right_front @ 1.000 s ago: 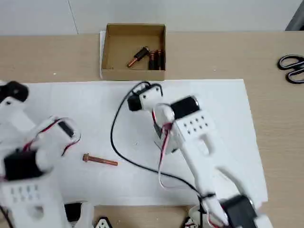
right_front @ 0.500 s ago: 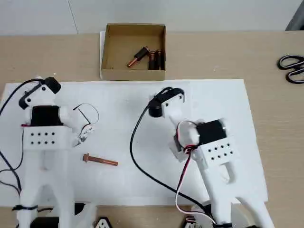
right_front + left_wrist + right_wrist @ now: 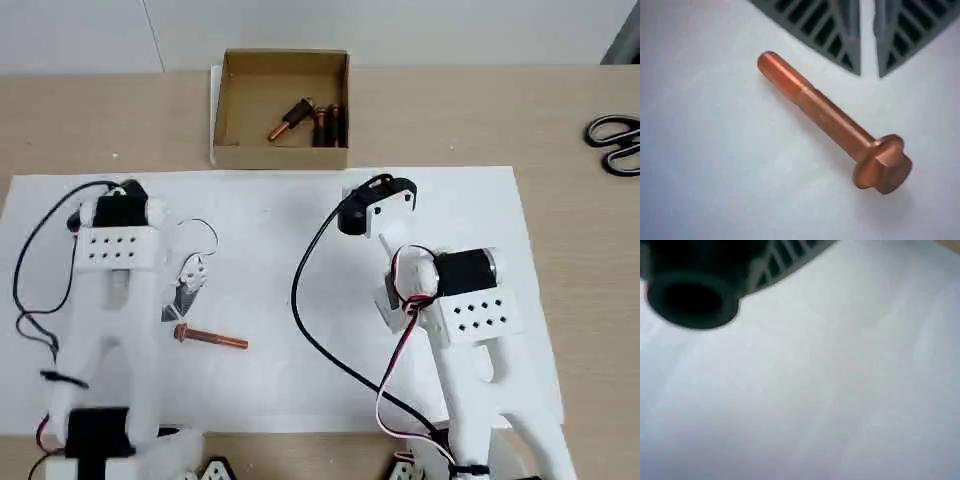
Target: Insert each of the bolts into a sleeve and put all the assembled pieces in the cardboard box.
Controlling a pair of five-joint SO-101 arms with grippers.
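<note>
A copper bolt [image 3: 210,338] [image 3: 832,122] lies flat on the white sheet [image 3: 270,385]. My left gripper [image 3: 184,292] [image 3: 867,55] hovers just beside the bolt's shank, shut, with only a thin slit between its grey fingers [image 3: 835,35] and nothing in them. My right gripper [image 3: 392,300] [image 3: 735,270] sits low over the middle of the sheet, shut on a black sleeve [image 3: 692,297] whose open bore faces the camera. The cardboard box [image 3: 280,157] stands at the back and holds several assembled pieces [image 3: 310,120].
Black scissors [image 3: 615,143] lie on the bare table at the far right. Loose black cables [image 3: 300,300] from both arms trail over the sheet. Free sheet stretches between the two arms and in front of the box.
The left arm swung in from the left edge and brought its gripper down beside the bolt. The right arm drew back from near the box toward the right of the sheet.
</note>
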